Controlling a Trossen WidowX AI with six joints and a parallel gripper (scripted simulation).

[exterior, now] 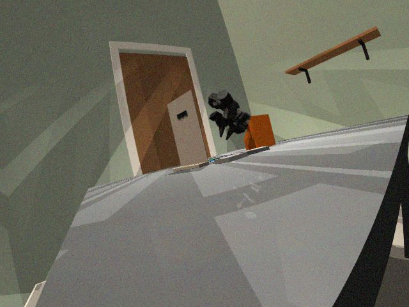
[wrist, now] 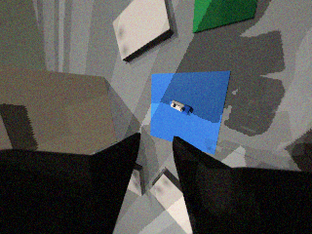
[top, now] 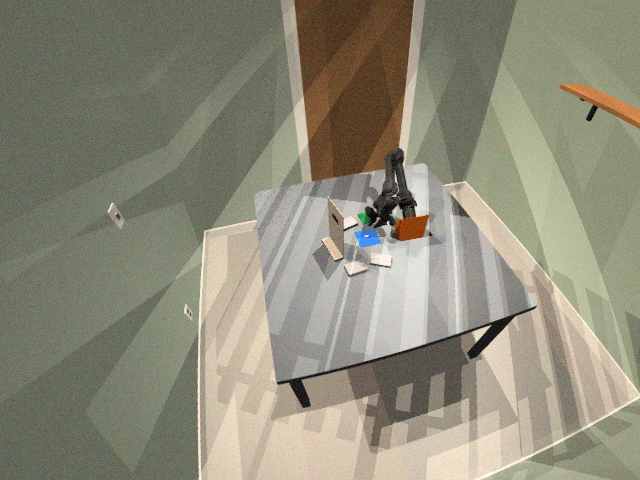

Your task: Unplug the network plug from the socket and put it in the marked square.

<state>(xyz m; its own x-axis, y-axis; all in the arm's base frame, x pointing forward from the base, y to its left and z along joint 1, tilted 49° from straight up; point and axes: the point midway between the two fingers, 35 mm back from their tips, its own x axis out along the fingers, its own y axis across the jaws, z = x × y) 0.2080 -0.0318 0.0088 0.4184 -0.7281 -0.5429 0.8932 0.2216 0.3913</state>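
The network plug (top: 366, 236) (wrist: 176, 105), white with a blue end, lies on the blue square (top: 374, 242) (wrist: 202, 85) on the table. It is well inside the square's edges. My gripper (exterior: 224, 137) (wrist: 156, 138) is part open, with nothing between its fingers. It is raised above the table, apart from the plug and from the upright panel (top: 336, 231) (exterior: 188, 137) (wrist: 73, 107). The dark socket opening (top: 335, 219) (exterior: 181, 114) (wrist: 19, 127) shows in the panel, with no plug seen in it.
An orange upright block (top: 412, 227) (exterior: 261, 130) stands beside the arm. A green patch (top: 363, 218) (wrist: 224, 15) and a pale flat tile (top: 350, 223) (wrist: 143, 26) lie behind the blue square. Two more pale tiles (top: 356, 268) (top: 381, 259) lie on its front side.
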